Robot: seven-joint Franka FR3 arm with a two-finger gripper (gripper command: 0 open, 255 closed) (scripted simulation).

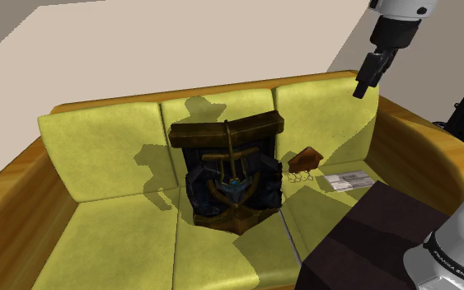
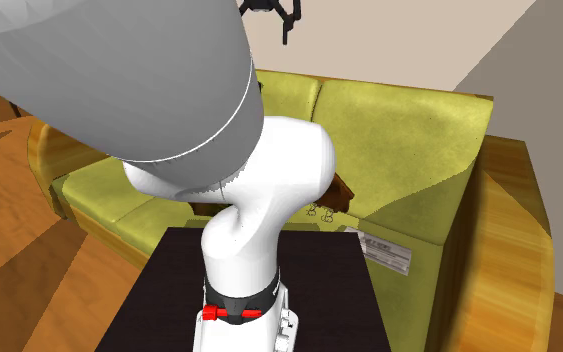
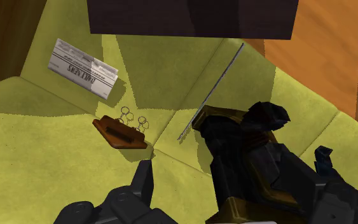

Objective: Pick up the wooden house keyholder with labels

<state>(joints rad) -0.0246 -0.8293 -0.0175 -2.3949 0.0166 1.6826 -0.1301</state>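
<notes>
Black hand; brown wedge-shaped keyholder.

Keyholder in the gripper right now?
No, in the shoulder view the gripper hangs high above the backrest, while the brown keyholder lies on the sofa seat, apart from it.

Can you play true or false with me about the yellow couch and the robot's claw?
1. The brown keyholder lies on the sofa. True.
2. The gripper is holding the keyholder. False: it hangs high above the sofa, open, with nothing between its fingers.
3. A printed paper lies near the keyholder. True.
4. The dark bag sits on the floor. False: it stands on the sofa seat, against the backrest.
</notes>
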